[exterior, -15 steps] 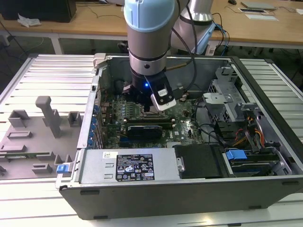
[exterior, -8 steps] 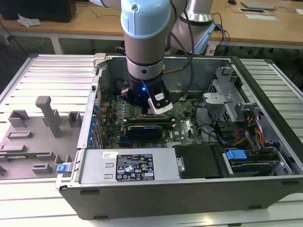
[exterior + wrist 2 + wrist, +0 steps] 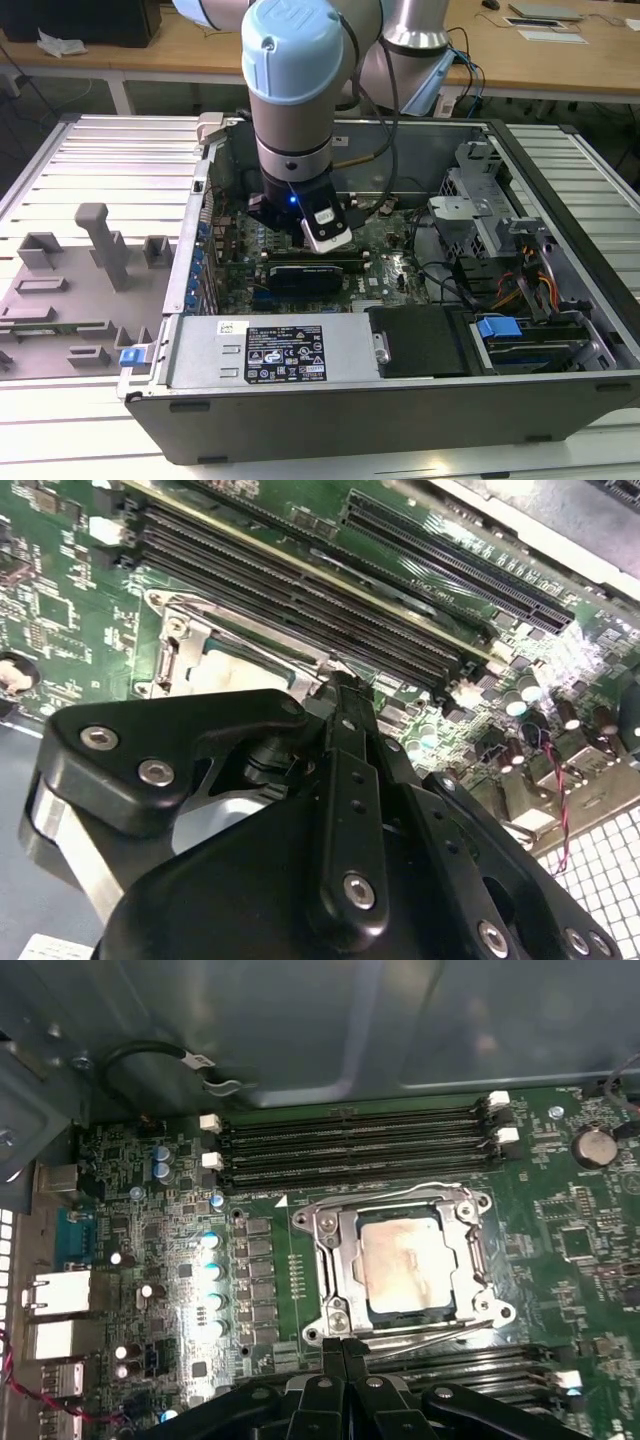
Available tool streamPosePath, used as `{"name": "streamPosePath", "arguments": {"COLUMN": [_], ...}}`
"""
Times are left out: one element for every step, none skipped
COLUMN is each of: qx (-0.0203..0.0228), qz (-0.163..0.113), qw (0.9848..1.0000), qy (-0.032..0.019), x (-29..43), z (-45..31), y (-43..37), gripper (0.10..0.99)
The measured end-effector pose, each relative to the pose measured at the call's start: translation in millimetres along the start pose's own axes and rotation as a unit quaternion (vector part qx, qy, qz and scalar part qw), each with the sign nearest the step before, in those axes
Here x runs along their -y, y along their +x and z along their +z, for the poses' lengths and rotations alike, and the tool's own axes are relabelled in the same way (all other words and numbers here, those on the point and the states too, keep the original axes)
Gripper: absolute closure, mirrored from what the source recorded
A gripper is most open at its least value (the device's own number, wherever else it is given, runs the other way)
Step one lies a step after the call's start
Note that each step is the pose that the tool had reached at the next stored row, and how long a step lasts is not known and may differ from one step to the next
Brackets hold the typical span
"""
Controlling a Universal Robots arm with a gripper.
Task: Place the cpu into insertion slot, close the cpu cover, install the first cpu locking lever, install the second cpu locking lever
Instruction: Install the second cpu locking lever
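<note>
The cpu [image 3: 402, 1262] is seen seated in the insertion slot [image 3: 330, 1272], with the cpu cover [image 3: 466, 1252] shut over its edges. The end effector [image 3: 343, 1352], fingers pressed together and empty, is poised just beside a locking lever [image 3: 420, 1333]. The lever should be pushed down steadily and tucked under its hook.

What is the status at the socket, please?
Pincer shut, at socket edge. CPU seated, cover down. A lever beside the tips.
</note>
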State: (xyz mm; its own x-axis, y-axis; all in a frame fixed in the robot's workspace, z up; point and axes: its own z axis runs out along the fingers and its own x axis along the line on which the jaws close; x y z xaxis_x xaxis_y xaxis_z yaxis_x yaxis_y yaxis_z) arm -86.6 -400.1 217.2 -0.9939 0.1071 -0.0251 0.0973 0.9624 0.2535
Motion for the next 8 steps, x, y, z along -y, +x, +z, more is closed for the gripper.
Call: {"name": "streamPosePath", "arguments": {"qx": [-0.0001, -0.0002, -0.0003, -0.0004, -0.0004, -0.0005, -0.0005, -0.0006], "qz": [0.0, 0.0, 0.0, 0.0, 0.0, 0.0, 0.0, 0.0], "qw": [1.0, 1.0, 1.0, 1.0, 1.0, 1.0, 1.0, 1.0], "qy": [-0.0008, -0.0017, -0.0025, -0.0033, -0.0045, -0.0049, -0.0052, -0.0056], "x": [0.4, 1.1, 1.6, 2.0, 2.6, 3.0, 3.4, 3.8], "z": [1.4, 3.5, 5.3, 6.7, 8.7, 10.0, 11.2, 12.7], "y": [0.7, 1.4, 1.6, 1.9, 2.5, 3.4, 4.0, 4.5], "gripper": [0.98, 0.98, 0.98, 0.98, 0.98, 0.98, 0.98, 0.98]}}
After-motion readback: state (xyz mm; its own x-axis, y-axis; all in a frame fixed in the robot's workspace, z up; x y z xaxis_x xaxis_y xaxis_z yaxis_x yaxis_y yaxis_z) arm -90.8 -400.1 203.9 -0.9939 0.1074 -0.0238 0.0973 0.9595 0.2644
